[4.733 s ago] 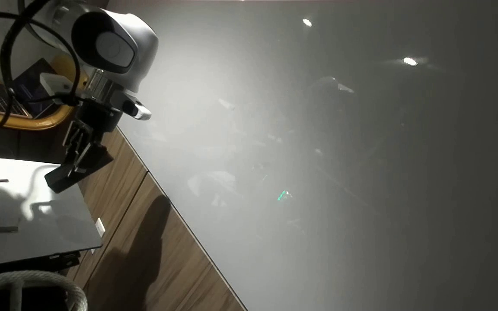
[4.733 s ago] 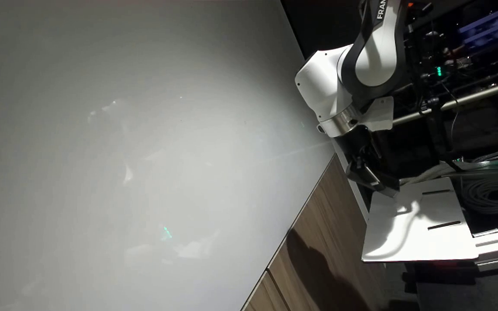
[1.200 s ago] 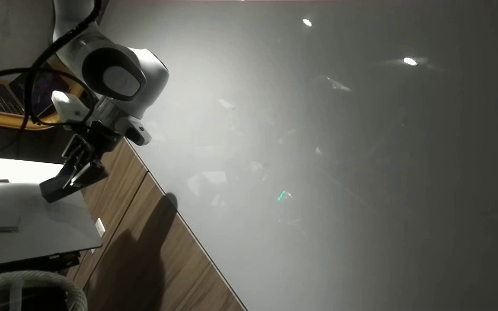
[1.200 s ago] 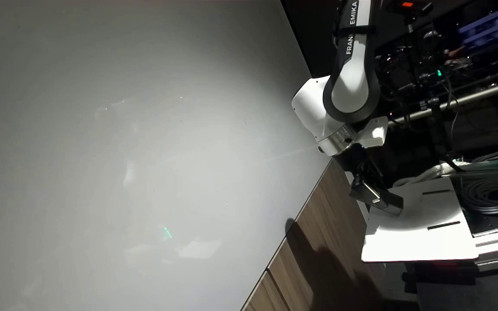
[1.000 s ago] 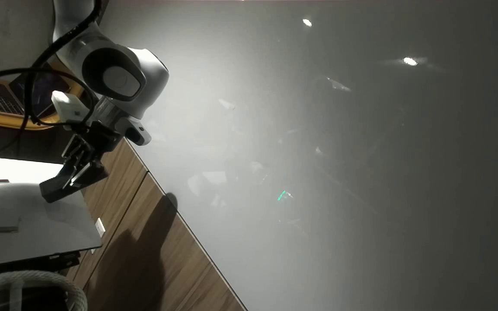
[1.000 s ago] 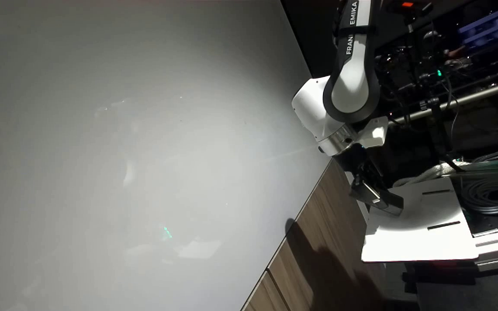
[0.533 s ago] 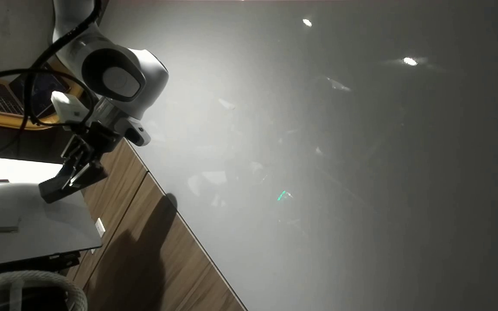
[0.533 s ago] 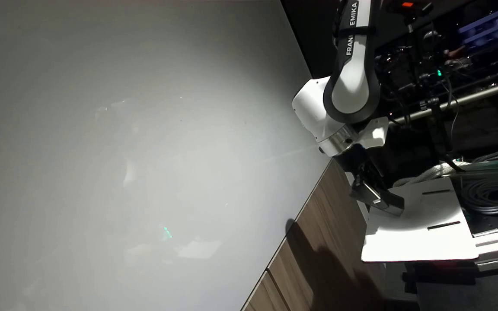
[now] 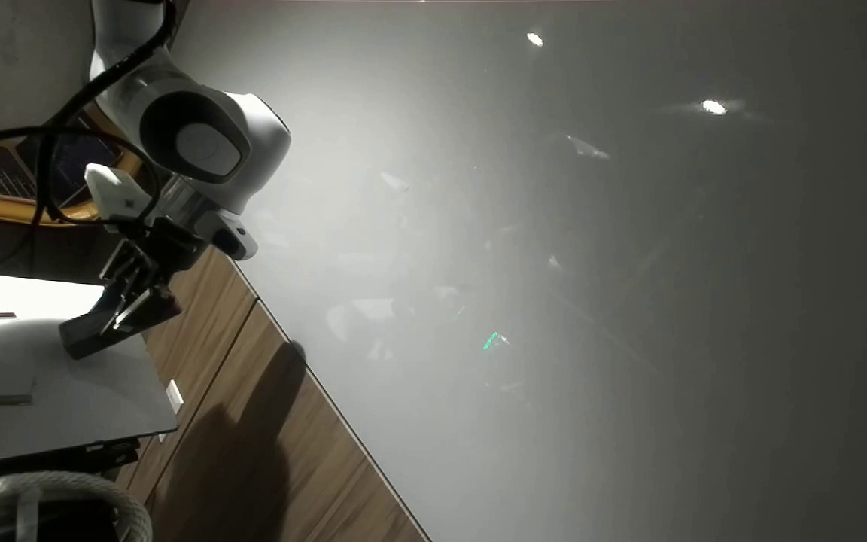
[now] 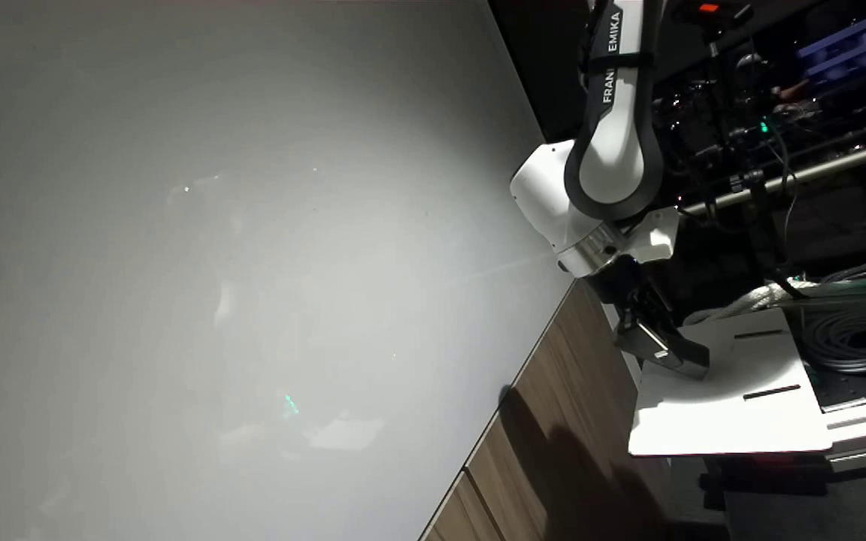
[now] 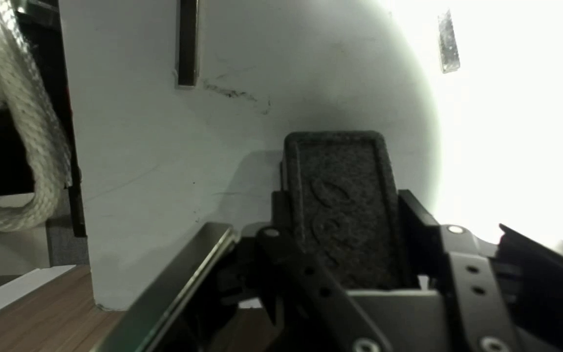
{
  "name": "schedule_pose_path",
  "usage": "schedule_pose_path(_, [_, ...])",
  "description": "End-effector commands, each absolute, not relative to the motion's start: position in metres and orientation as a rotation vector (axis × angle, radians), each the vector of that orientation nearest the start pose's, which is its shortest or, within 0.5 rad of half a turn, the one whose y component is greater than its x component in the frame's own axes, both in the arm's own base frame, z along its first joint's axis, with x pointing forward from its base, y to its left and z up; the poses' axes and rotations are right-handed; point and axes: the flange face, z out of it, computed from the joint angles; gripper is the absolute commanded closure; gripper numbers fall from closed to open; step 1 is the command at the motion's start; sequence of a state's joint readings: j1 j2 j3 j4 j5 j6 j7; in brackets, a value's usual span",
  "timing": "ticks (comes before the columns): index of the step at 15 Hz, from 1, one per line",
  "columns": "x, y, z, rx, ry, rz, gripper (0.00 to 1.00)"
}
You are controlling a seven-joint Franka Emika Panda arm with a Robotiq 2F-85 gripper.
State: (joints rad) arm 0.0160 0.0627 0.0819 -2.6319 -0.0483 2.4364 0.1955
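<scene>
In the wrist view, the gripper (image 11: pixel 345 211) pinches a dark block (image 11: pixel 340 198) by its long sides, its length jutting toward the far side over a white panel (image 11: pixel 135 132).

We see a glossy grey surface (image 9: pixel 591 301) bordering the wood-grained panel (image 9: pixel 320 452). In an exterior view we find a laptop (image 9: pixel 1 169) up and left of that panel; in the wrist view, a braided rope (image 11: pixel 34 122) above it.
</scene>
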Motion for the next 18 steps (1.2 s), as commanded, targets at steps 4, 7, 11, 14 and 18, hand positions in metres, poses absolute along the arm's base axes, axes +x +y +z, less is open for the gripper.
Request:
schedule_pose_path(4, [0.4025, 0.0397, 0.2045, -3.153, 0.088, 0.412, 0.19])
schedule_pose_path(7, [0.4026, 0.0395, 0.2041, -3.152, 0.089, 0.414, 0.11])
schedule_pose_path(11, [0.4030, 0.0385, 0.2033, -3.149, 0.093, 0.415, 0.00])
schedule_pose_path(14, [0.4032, 0.0387, 0.2024, -3.149, 0.093, 0.416, 0.00])
schedule_pose_path(18, [0.4031, 0.0390, 0.2020, -3.148, 0.092, 0.416, 0.00])
